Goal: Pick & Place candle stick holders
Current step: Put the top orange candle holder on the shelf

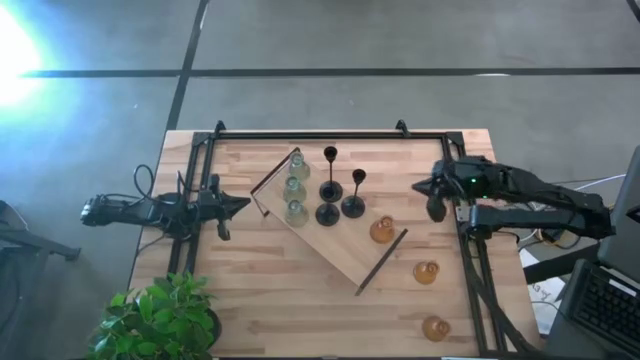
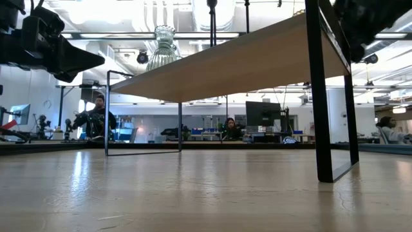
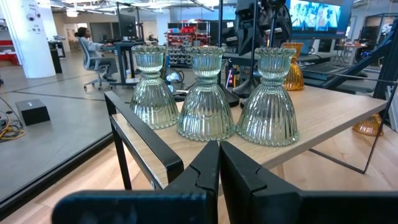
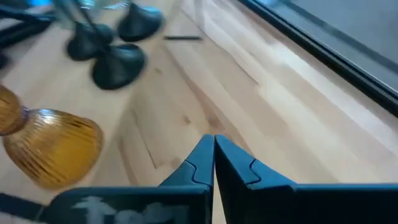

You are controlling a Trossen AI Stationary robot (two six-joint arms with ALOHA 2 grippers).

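While the left arm waited at the table's side edge and the right arm moved, the left gripper (image 1: 238, 204) and right gripper (image 1: 436, 207) were clenched on nothing. Bare table (image 1: 260, 290) lay around the diagonal wooden board (image 1: 330, 245), which carried upright green holders (image 1: 294, 188), black holders (image 1: 330, 190) and one amber holder (image 1: 381, 231); two more amber holders (image 1: 427, 272) stood on the table, right.

1. Floor (image 1: 400, 40): grey concrete, crossed by dark seam lines in the upper part of the high view; strong glare at upper left.
2. Table (image 1: 300, 290): light wood planks, centre of the high view.
3. Potted plant (image 1: 160, 320): green leaves, lower left of the high view.
4. Room beyond, low view: open workshop with ceiling light strips (image 2: 129, 35) across the top.
5. Monitor (image 2: 261, 115) at centre right; seated persons (image 2: 96, 116) at desks at left and centre.
6. White pillar (image 3: 28, 37), upper left of the left wrist view.
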